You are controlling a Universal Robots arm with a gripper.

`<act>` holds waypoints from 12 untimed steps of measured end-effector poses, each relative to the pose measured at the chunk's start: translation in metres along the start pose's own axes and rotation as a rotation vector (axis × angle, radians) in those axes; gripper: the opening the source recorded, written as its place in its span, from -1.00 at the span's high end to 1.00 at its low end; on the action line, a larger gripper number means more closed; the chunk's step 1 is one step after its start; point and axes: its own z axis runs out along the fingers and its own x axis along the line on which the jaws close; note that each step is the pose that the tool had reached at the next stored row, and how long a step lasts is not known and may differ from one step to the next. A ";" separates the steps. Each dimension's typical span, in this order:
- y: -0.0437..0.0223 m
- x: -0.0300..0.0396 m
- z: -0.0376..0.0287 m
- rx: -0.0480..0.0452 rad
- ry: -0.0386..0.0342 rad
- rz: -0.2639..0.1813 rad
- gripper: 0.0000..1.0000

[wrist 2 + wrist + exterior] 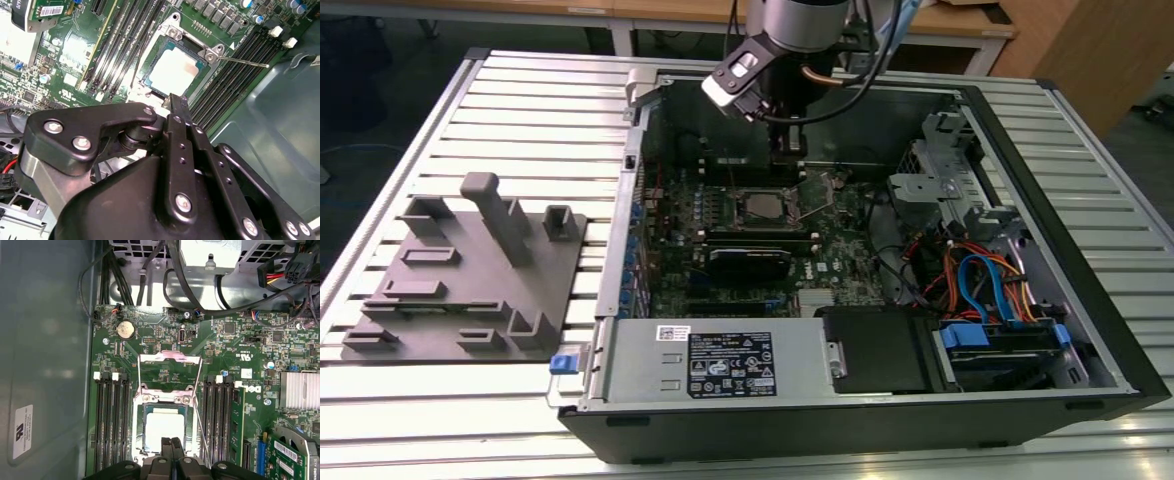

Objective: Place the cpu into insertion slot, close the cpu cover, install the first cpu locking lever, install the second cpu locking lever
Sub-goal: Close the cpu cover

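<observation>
The cpu lies flat in its insertion slot on the green motherboard, its pale metal top showing in both wrist views. The cpu cover is swung open, a silver frame standing off the far side of the socket. A thin locking lever sticks out unlatched along one side of the socket. My gripper hovers just above the near edge of the socket, fingers pressed together with nothing between them. In the exterior view the gripper hangs inside the open computer case, just behind the socket.
Black memory slots flank the socket on both sides. Cables and a drive cage crowd the case past the board. A grey fixture plate lies on the slatted table at the exterior view's left. The case wall runs close alongside.
</observation>
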 end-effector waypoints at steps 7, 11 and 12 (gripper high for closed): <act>0.0000 0.0000 -0.0028 0.0000 -0.0010 0.000 0.80; 0.0000 0.0000 -0.0028 0.0000 -0.0021 0.000 0.80; 0.0000 0.0000 -0.0028 0.0001 -0.0022 0.000 0.80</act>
